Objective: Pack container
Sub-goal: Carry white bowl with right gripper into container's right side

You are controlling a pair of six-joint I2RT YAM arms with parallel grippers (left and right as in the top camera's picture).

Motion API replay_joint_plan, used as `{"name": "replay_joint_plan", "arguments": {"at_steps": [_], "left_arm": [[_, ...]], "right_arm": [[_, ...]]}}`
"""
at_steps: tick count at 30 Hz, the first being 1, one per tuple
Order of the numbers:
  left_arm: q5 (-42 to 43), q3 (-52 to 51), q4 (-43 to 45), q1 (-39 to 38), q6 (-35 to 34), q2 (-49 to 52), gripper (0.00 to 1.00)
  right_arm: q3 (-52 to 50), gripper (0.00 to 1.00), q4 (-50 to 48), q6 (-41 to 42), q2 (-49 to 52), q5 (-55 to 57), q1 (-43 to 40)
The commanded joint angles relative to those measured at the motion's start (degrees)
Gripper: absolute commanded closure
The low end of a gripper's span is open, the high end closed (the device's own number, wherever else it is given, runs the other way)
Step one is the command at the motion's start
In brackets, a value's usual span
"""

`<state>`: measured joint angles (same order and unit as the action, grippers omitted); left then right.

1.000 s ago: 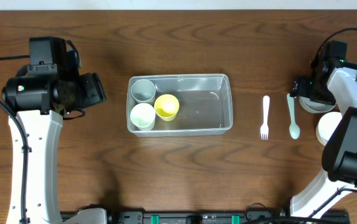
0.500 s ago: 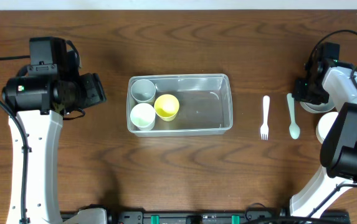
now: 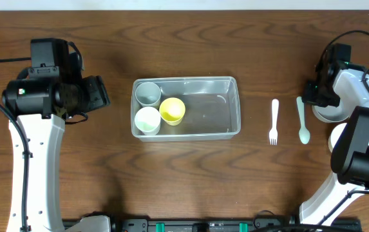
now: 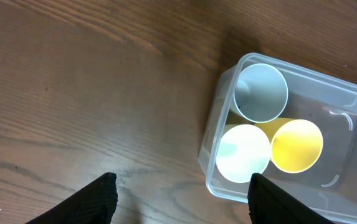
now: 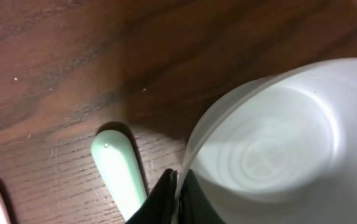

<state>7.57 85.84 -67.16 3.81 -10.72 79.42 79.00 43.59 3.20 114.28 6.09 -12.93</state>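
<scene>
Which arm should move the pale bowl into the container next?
Right. The right gripper is shut on the rim of the pale bowl; the left gripper is open and empty, across the container from that bowl.

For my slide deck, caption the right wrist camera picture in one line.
The right gripper pinches the rim of a pale bowl, a mint spoon beside it on the table.

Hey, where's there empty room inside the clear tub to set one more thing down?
The container is bare across its right half, between the yellow cup and the right wall. The left end is crowded: the grey cup, the white cup and the yellow cup sit close together.
</scene>
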Motion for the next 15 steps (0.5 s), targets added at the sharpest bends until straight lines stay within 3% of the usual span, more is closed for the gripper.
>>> {"name": "replay_joint_plan", "arguments": {"at_steps": [1, 8, 15], "left_arm": [[0.61, -0.28, -0.28, 0.24, -0.55, 0.00, 0.32], [0.61, -0.28, -0.28, 0.24, -0.55, 0.00, 0.32], [0.61, -0.28, -0.28, 0.24, -0.55, 0.00, 0.32]], "right_arm": [[0.55, 0.99, -0.11, 0.55, 0.04, -0.52, 1.57], [6.47, 0.99, 4.98, -2.73, -3.15, -0.52, 7.26], [15.15, 0.99, 12.46, -9.66, -13.38, -3.34, 18.58]]}}
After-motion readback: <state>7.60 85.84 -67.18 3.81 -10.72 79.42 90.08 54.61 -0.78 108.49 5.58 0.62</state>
